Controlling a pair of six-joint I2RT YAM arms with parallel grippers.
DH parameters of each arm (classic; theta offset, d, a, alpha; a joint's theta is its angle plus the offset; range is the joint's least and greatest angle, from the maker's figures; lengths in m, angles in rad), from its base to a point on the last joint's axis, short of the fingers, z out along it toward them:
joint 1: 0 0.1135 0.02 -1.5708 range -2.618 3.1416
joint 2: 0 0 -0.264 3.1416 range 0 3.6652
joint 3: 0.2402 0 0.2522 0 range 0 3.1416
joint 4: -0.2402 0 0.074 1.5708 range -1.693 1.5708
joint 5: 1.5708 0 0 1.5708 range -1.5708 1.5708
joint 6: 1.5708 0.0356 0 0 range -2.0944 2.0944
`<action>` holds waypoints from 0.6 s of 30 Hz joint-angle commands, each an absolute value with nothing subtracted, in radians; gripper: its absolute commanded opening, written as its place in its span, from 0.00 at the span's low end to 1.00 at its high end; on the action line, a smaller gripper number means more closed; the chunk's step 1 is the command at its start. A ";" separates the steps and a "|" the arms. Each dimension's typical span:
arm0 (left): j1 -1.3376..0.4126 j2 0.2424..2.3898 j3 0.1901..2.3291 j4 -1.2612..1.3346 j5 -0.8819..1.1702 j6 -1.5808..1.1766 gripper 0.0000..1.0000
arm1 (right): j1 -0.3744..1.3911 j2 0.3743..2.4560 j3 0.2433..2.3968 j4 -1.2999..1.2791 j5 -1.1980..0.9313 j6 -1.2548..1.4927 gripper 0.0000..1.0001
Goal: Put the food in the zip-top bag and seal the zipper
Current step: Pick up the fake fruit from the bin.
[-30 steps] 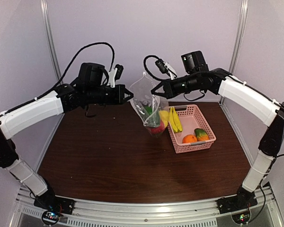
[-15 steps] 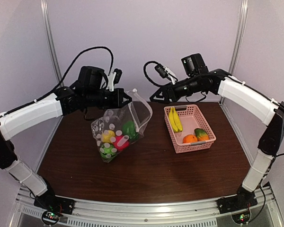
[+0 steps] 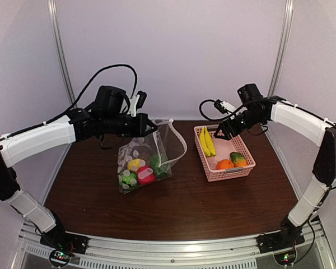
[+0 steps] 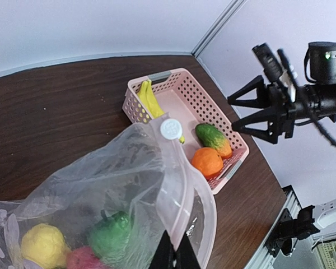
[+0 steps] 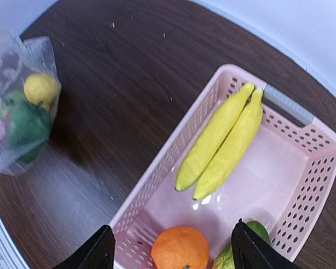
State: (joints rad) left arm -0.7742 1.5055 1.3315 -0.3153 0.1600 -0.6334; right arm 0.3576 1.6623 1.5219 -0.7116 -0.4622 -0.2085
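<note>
Presently, left gripper [image 4: 175,255] clenched on the rim of the zip-top bag [image 3: 140,159], slumped left of the basket [image 3: 229,174]; right gripper [image 3: 219,133] released above the banana bunch [image 3: 207,141]; held one-sided, the mouth may collapse, blocking loading.

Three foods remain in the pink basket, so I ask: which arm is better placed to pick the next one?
Right. The right gripper hangs open above the basket, over the banana bunch and orange. The left gripper is shut on the edge of the zip-top bag, holding it up.
</note>
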 commanded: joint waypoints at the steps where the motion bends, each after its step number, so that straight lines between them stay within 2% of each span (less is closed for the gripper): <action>1: -0.775 1.488 1.367 -0.289 0.204 -0.661 0.00 | 0.365 1.654 1.432 -0.807 -0.317 -0.333 0.73; 6: -0.776 1.503 1.373 -0.302 0.176 -0.648 0.00 | 0.365 1.705 1.380 -0.826 -0.260 -0.304 0.75; 18: -0.776 1.537 1.394 -0.304 0.212 -0.657 0.00 | 0.368 1.795 1.363 -0.859 -0.276 -0.319 0.79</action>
State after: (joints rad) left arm -0.7742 1.5265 1.3579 -0.3168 0.1970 -0.6529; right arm 0.3626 1.7649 1.3685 -0.8284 -0.3077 -0.3046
